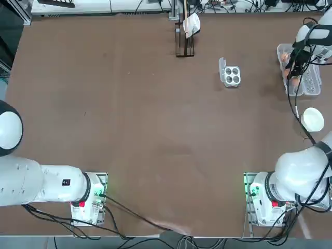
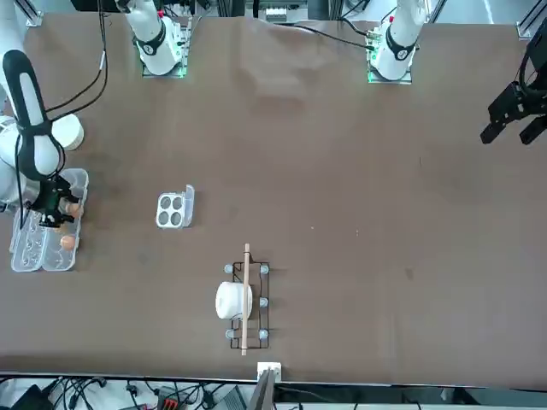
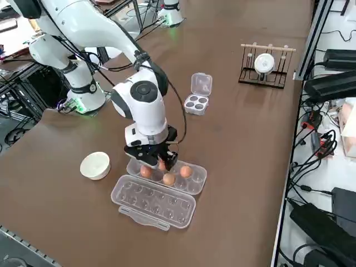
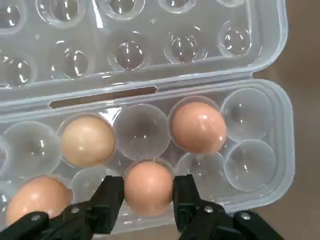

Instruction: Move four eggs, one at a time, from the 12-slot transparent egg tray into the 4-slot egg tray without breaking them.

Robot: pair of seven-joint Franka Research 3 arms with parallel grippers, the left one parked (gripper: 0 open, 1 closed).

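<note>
My right gripper (image 4: 149, 192) is down at the 12-slot transparent egg tray (image 3: 192, 186), its fingers closed on either side of one orange-brown egg (image 4: 148, 187) in the row nearer the arm. I see the egg held between the fingertips, so I judge that it is gripped. Three more eggs sit around the fingers: a paler one (image 4: 87, 141) and an orange one (image 4: 199, 128) ahead of them in the row by the hinge, one to each side, and another (image 4: 39, 199) beside them in the same row as my target.

What worries me is an off-centre grip: one pad could push the egg against its cup wall, and too hard a squeeze could crack it. Going up, a fingertip could catch a cup rim and shift the light carton, or lift it with the egg.

The cups directly next to the target, on both sides, hold no egg, which leaves the fingers some room. The open lid (image 3: 153, 201) lies flat beyond the hinge. Well away from the fingers, toward the middle of the table, the 4-slot egg tray (image 1: 230, 75) stands open with four vacant cups, and bare tabletop (image 1: 259, 93) lies between.
</note>
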